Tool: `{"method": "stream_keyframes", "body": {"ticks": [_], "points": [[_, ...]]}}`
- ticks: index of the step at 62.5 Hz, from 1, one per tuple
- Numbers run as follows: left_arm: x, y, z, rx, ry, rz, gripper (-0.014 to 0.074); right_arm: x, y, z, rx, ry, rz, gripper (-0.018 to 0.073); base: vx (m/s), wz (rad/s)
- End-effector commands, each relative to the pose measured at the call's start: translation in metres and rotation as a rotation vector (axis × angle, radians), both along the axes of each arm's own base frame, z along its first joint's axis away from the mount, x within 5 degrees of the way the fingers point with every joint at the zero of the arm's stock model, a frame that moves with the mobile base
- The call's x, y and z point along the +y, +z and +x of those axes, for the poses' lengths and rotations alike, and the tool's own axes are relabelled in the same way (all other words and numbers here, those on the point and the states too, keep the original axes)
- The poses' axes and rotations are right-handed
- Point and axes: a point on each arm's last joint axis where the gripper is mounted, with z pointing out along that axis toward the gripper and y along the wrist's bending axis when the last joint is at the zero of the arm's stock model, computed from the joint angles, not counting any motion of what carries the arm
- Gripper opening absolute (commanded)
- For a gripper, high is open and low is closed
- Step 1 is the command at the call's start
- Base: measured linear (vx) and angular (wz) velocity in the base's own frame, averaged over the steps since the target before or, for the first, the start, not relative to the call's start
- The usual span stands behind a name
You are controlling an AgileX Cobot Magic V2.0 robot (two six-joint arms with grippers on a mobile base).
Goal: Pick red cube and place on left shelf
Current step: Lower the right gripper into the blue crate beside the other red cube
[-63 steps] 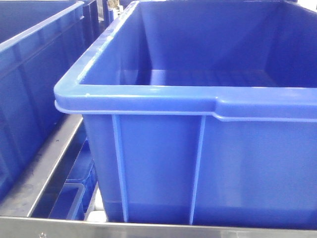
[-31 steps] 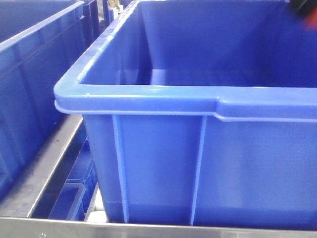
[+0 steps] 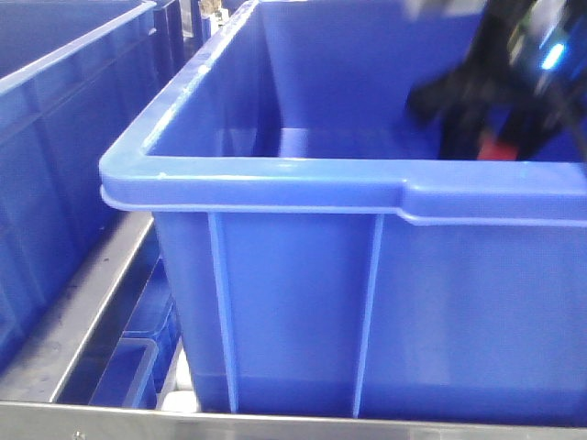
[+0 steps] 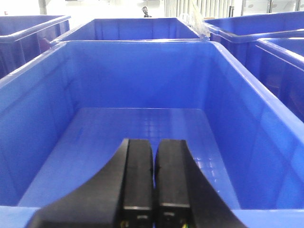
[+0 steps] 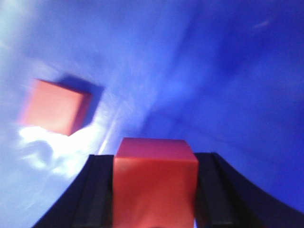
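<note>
My right gripper (image 5: pixel 154 159) is shut on a red cube (image 5: pixel 154 185), held between its two black fingers. A second red cube (image 5: pixel 54 107) lies on the blue bin floor to the upper left of it. In the front view the blurred right gripper (image 3: pixel 486 137) hangs inside the large blue bin (image 3: pixel 275 174) at its right side, with a bit of the red cube (image 3: pixel 500 150) showing just above the rim. My left gripper (image 4: pixel 154 145) is shut and empty, held over the near edge of an empty blue bin (image 4: pixel 142 61). I cannot pick out a shelf.
More blue bins stand around: one at the left in the front view (image 3: pixel 55 110), and several behind and to the right in the left wrist view (image 4: pixel 251 28). A metal frame rail (image 3: pixel 83 312) runs beside the large bin.
The right arm has come into the front view from the top right and dropped into the large bin with the red cube. Nothing else has moved.
</note>
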Motion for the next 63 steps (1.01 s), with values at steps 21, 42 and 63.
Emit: {"method": "stream_keyframes", "body": {"ticks": [21, 42, 63], "points": [[0.000, 0.000, -0.001, -0.074, -0.002, -0.014, 0.0090, 0.007, -0.019, 0.019, 0.013, 0.014, -0.018, 0.0124, 0.00, 0.00], [0.000, 0.000, -0.001, -0.074, -0.002, -0.014, 0.0090, 0.006, -0.017, 0.018, 0.041, 0.006, -0.034, 0.0512, 0.00, 0.00], [0.000, 0.000, -0.001, -0.074, -0.002, -0.014, 0.0090, 0.002, 0.030, 0.011, -0.051, -0.002, 0.004, 0.0602, 0.00, 0.00]]}}
